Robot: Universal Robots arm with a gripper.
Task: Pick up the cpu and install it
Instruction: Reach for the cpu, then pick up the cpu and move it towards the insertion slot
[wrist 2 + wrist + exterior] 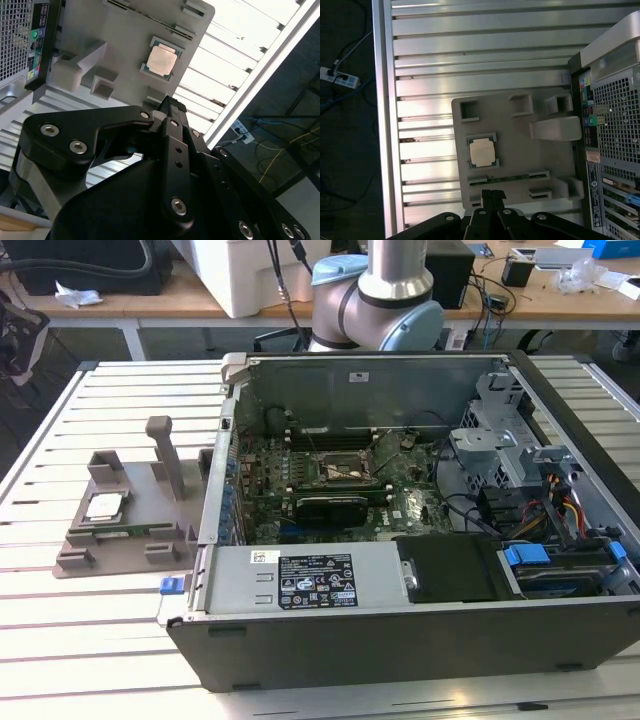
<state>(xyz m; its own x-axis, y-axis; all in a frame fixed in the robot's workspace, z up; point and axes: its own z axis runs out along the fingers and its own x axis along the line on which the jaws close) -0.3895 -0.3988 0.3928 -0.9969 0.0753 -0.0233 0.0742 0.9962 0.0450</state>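
a: where's the cpu (104,506) right now?

b: lying flat, metal top up, in its square recess on the grey holder tray (130,545). the tray sits on the slatted table (100,640), just off the open computer case (330,585) on the exterior view's left.

a: and the pincer?

b: the exterior view gives the arm (395,280) standing behind the case's far wall. in the first wrist view the gripper (492,193) has its two black fingertips pressed together with nothing between them, so it's clenched on air. the second wrist view takes the same linkage side-on, tip at (172,102).

a: is it touching the chip?

b: no. in both wrist views the chip (482,151) lies apart from the tips, and the gripper hangs over the tray edge nearest it.

a: what else does the outside camera add?

b: the inside of the case: the motherboard with its black-framed socket (338,470) in the middle. i can't tell what's in the socket.

a: and the wrist cameras?

b: the case's perforated rear panel (615,105) beside the tray, and a power strip (340,79) down on the floor past the table's rim.
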